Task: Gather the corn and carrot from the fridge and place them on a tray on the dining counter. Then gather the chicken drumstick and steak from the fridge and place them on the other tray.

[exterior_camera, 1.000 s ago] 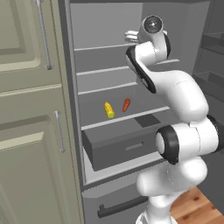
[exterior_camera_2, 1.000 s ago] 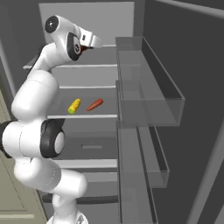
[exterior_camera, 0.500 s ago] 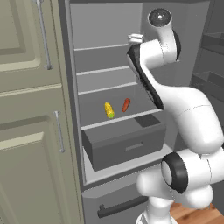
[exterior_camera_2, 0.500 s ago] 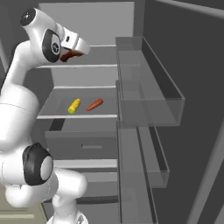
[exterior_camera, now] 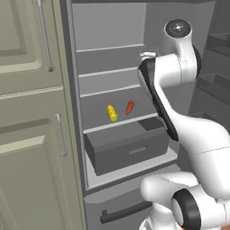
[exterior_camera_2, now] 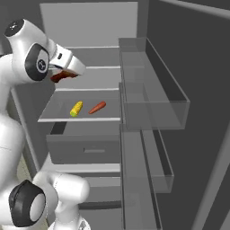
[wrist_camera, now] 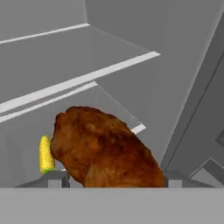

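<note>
While the corn (exterior_camera: 112,112) and carrot (exterior_camera: 129,107) lie side by side on a middle shelf (exterior_camera_2: 63,117) of the open fridge, a brown drumstick (wrist_camera: 103,151) is seen clamped between the tips of the pincer (exterior_camera_2: 63,76), raised above that shelf. The drumstick is judged to be lumpy, fairly firm and perhaps greasy, so a hold across its thick middle is best kept, since a narrow end could swivel or slide out. The corn is judged stiff and prone to rolling, the carrot tapered and light; each would best be gripped across its mid-length.
</note>
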